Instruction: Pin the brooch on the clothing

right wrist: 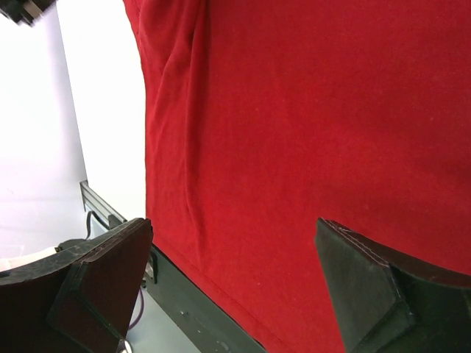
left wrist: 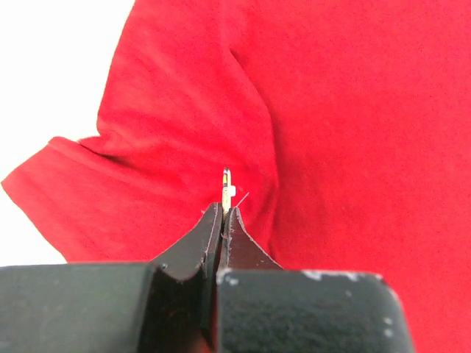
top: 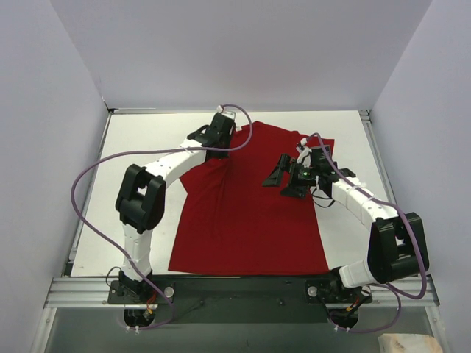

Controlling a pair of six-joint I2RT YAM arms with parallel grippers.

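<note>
Two hands over a dark red T-shirt point(top: 250, 213) spread on the white desk point(top: 140, 147) | right hand point(top: 285, 182) nearer, fingers wide apart above the cloth, holding nothing | left hand point(left wrist: 223, 212) farther, by the sleeve (fabric bunched there), pinched together on the brooch point(left wrist: 227, 188), seen edge-on over the folds

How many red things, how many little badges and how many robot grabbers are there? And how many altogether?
Red things: 1, the shirt
Badges: 1, the brooch, pinched edge-on in the left gripper
Grabbers: 2, the left gripper and the right gripper, which is open
Total: 4
</note>
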